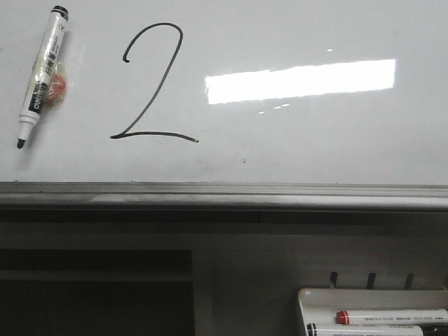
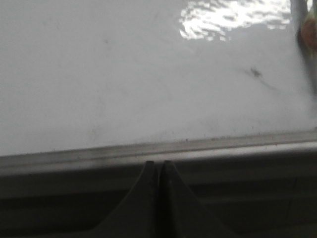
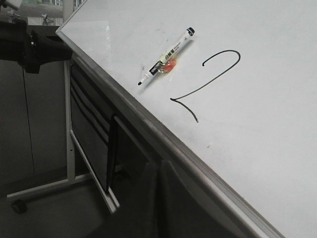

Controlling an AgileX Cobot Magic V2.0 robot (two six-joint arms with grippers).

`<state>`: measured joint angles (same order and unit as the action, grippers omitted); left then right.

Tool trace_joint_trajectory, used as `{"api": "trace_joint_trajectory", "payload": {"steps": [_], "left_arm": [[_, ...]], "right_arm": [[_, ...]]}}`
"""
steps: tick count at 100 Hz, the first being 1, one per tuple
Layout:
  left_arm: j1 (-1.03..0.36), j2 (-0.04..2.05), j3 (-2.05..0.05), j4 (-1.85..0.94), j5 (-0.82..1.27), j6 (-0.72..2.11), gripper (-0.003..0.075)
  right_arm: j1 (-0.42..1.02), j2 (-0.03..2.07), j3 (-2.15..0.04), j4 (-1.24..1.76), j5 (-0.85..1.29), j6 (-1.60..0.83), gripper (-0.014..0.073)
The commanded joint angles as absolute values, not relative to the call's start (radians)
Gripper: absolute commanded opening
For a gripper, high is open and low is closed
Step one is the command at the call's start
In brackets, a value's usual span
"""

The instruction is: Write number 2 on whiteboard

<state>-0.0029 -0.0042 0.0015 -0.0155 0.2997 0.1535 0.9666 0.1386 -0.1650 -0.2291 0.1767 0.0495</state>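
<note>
A black number 2 (image 1: 150,84) is drawn on the glossy whiteboard (image 1: 315,140); the right wrist view shows the number 2 (image 3: 208,82) too. A white marker with a black cap (image 1: 43,73) lies on the board left of the figure, uncapped tip down, with a small red-orange thing beside it; the right wrist view shows this marker (image 3: 166,56) as well. My left gripper (image 2: 158,164) is shut and empty, just below the board's grey rail (image 2: 148,151). My right gripper (image 3: 157,166) is shut and empty, below the board's edge, well away from the marker. Neither gripper shows in the front view.
A bright rectangular light reflection (image 1: 301,79) lies on the board right of the figure. A small white tray (image 1: 374,311) holding a red-capped marker (image 1: 392,317) hangs at the lower right. A dark shelf and a wheeled stand leg (image 3: 44,186) sit under the board.
</note>
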Motion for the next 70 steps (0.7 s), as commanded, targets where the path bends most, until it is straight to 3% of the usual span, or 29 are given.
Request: {"api": "trace_joint_trajectory", "payload": {"steps": [1,70], "left_arm": [[0.000,-0.030,0.012,0.006,0.282,0.157,-0.0020],[0.000,-0.030,0.012,0.019,0.283,0.157,-0.0020]], "right_arm": [[0.959,0.143,-0.192,-0.239,0.093,0.047,-0.0060],[0.959,0.143,-0.192,-0.239,0.093,0.047,-0.0061]]}}
